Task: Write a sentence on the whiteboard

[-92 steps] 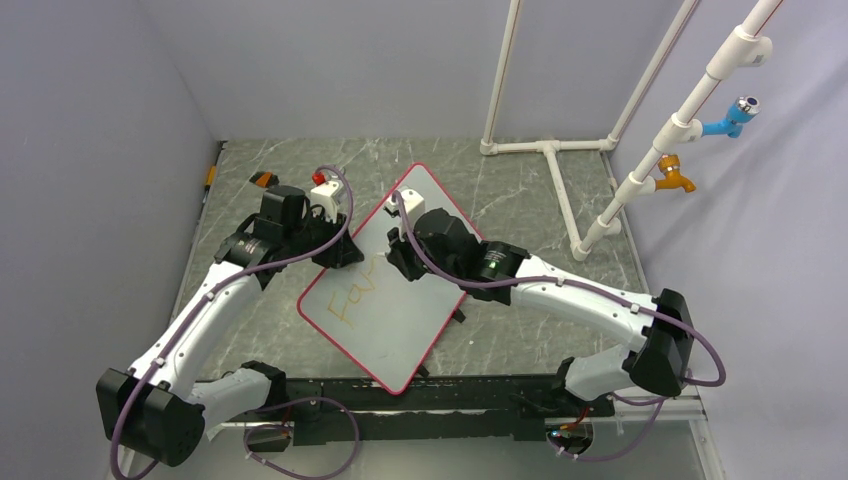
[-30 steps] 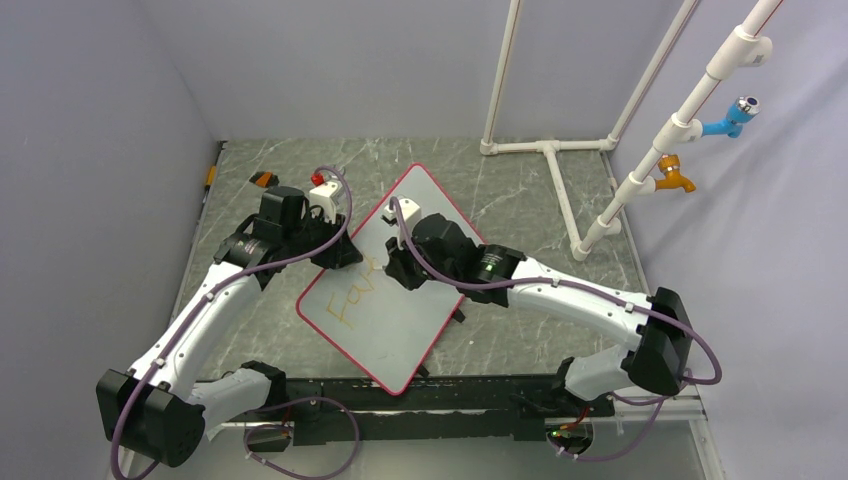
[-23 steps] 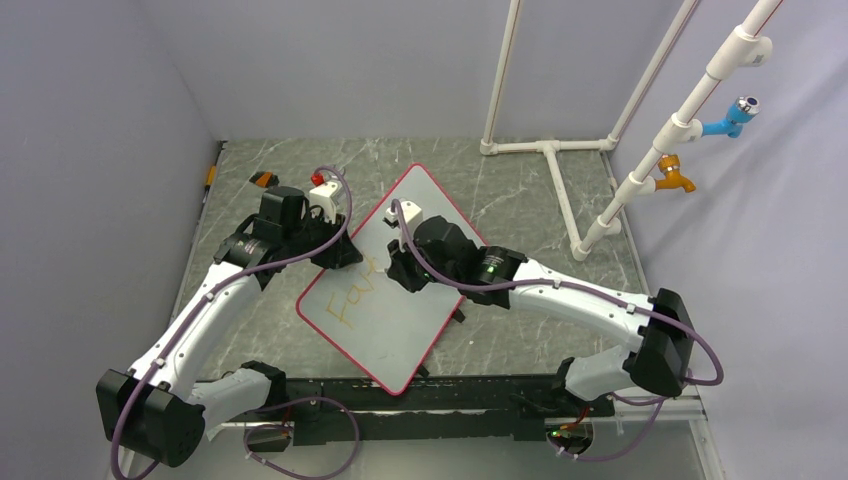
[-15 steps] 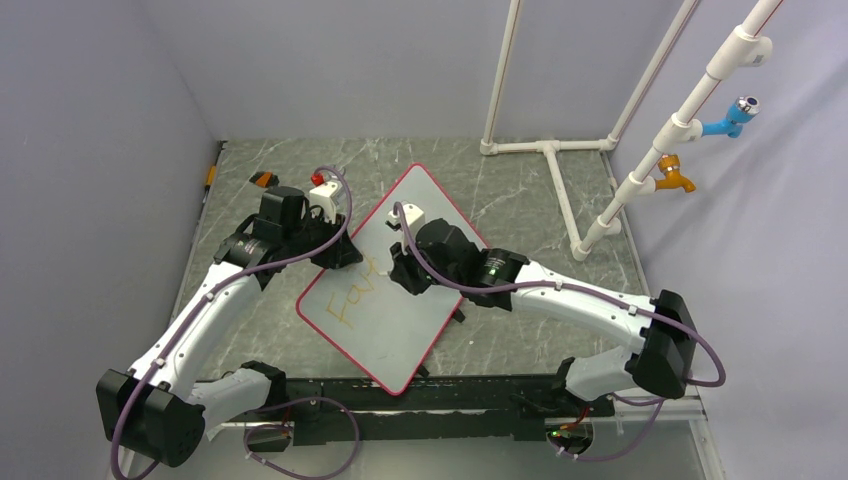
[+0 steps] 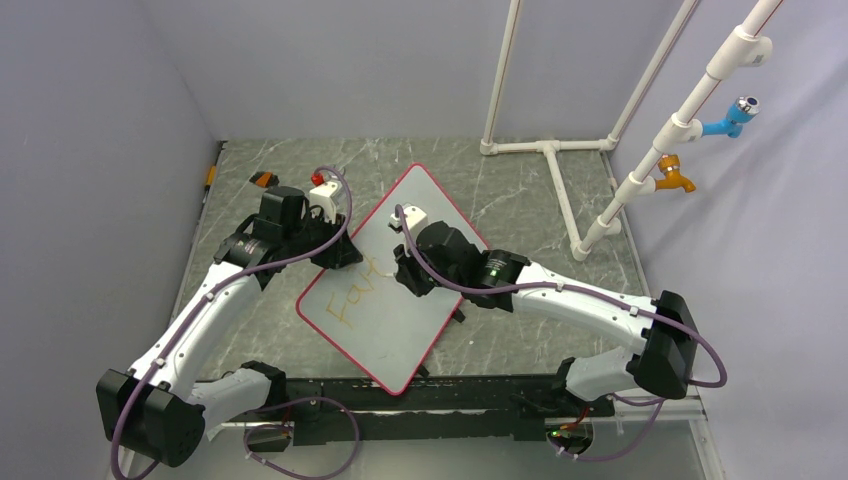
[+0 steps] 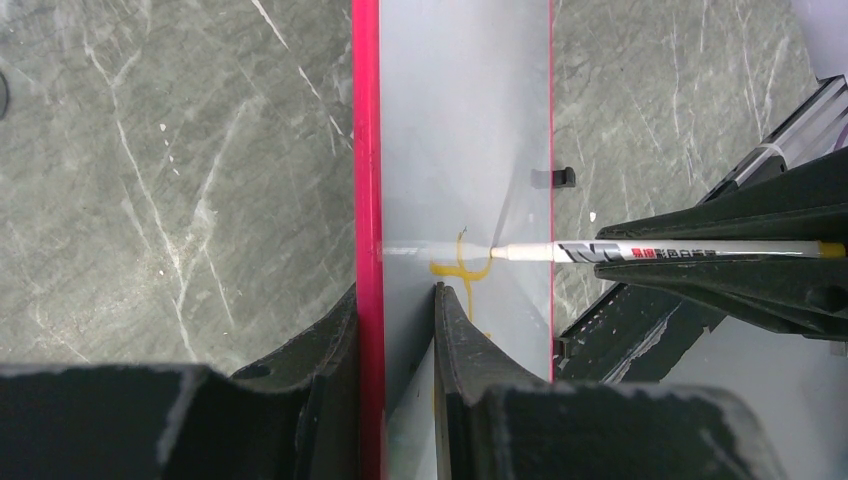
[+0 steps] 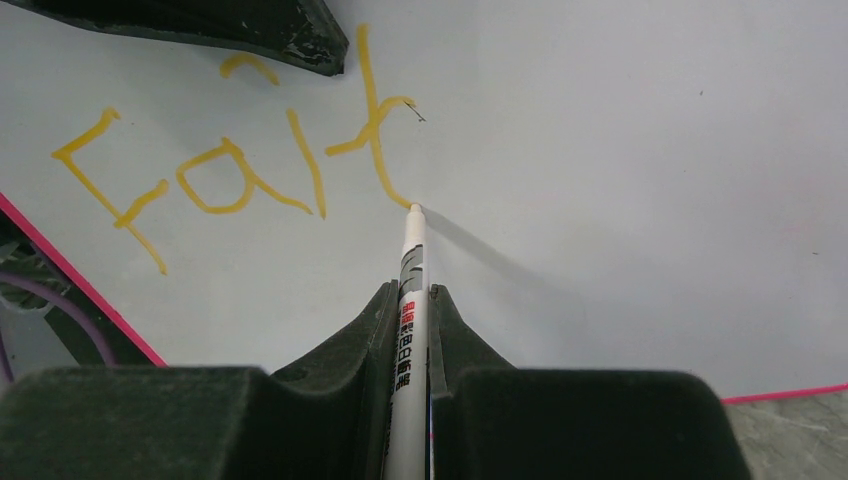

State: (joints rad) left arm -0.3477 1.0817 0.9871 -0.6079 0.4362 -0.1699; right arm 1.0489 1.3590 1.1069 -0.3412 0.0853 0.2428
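The whiteboard (image 5: pixel 410 300), white with a thin red rim, lies tilted on the marble table. Yellow-orange letters of the sentence (image 5: pixel 355 290) read "Fait" in the right wrist view (image 7: pixel 240 180). My left gripper (image 5: pixel 338 250) is shut on the whiteboard's red left rim (image 6: pixel 366 200). My right gripper (image 5: pixel 402 272) is shut on a white marker (image 7: pixel 408 330). The marker tip (image 7: pixel 414 208) touches the board at the foot of the "t". The marker also shows in the left wrist view (image 6: pixel 640 251).
A white pipe frame (image 5: pixel 548 150) stands at the back right, with a slanted pipe carrying a blue tap (image 5: pixel 735 115) and an orange tap (image 5: pixel 675 175). A small orange-black item (image 5: pixel 262 180) lies at the back left. A black clip (image 6: pixel 560 178) sits on the board's right rim.
The "t" has been added after "Fai". My right gripper with the marker has shifted slightly right and toward the near edge. The left arm has not moved.
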